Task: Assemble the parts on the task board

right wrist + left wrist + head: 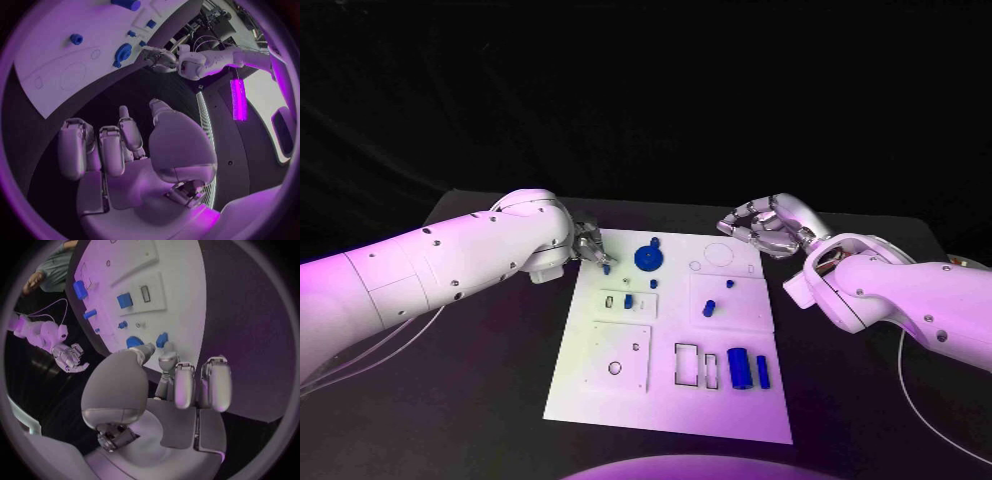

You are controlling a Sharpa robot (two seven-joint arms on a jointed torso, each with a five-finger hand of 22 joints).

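The white task board (589, 385) lies in the middle of the table. A round blue part (648, 257) stands near its far edge, small blue pegs (708, 308) sit at mid-board, and two blue cylinders (738, 367) lie near the front right. My left hand (589, 243) hovers over the far left corner, and its thumb and one finger hang just above a small blue part (162, 340) on the board (181, 300). My right hand (764, 228) hangs off the far right corner with its fingers (103, 150) curled in on nothing.
Black table (473, 400) surrounds the board on all sides. Empty outlined recesses (689, 364) and a square plate with a hole (620, 355) mark the board's front half. My right forearm (891, 295) lies along the board's right side.
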